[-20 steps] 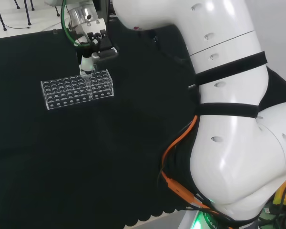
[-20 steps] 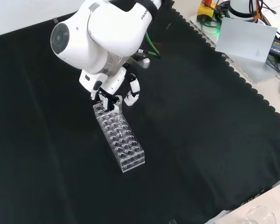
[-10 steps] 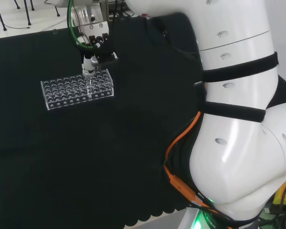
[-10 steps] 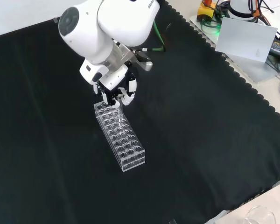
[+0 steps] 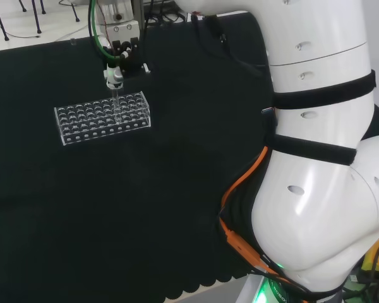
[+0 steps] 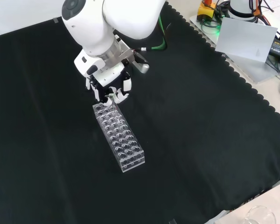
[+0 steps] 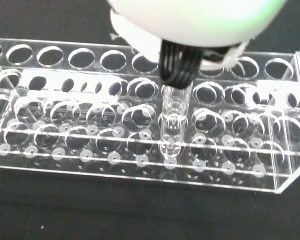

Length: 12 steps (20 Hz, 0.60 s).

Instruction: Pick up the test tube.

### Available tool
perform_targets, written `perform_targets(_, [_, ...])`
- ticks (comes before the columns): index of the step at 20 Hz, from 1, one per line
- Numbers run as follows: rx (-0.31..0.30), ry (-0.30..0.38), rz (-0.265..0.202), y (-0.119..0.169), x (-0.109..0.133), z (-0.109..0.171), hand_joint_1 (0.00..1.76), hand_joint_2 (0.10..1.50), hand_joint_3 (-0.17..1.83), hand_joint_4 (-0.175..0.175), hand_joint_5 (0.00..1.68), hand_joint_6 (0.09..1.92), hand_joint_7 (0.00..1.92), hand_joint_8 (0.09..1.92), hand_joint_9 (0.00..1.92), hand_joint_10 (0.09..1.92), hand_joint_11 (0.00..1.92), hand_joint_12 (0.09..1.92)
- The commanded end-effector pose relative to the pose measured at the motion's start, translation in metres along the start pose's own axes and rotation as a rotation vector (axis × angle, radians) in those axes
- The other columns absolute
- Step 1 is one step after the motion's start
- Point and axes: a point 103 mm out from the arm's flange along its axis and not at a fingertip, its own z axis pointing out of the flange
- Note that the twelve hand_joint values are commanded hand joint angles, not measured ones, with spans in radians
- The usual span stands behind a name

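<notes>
hand (image 6: 109, 91): fingers curled, pinching top of tube (image 7: 174, 117) | tube: clear, upright, hangs straight below hand, lower end in a hole of rack (image 6: 119, 137) | rack: clear, on black cloth (image 6: 200, 140), just under hand, its far end beneath fingers

No legible text, label, number or sign anywhere on the clear rack (image 6: 119, 137), the black cloth (image 6: 200, 130) or the grey panel (image 6: 246, 38) at the bench edge. Print on the white arm link (image 6: 126, 14) cut off, unreadable.
</notes>
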Motion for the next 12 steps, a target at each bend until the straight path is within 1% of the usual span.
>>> perform_targets(1, [-0.017,-0.015,-0.030,0.003,0.005,-0.004,1.45,0.47,0.91,-0.175,1.32,0.65,1.45,0.72,1.32,0.55,0.99,1.18])
perform_targets(3, [-0.027,-0.010,-0.037,0.002,0.005,-0.008,1.44,0.59,0.70,-0.175,1.30,0.61,1.59,0.69,1.31,0.60,0.99,1.18])
perform_targets(5, [-0.034,-0.005,-0.043,0.000,0.004,-0.013,1.43,0.65,0.59,-0.175,1.29,0.58,1.65,0.67,1.30,0.61,1.00,1.18])
perform_targets(12, [-0.070,0.011,-0.058,-0.010,-0.004,-0.034,1.43,0.68,0.55,-0.175,1.29,0.56,1.68,0.66,1.30,0.61,1.00,1.18])
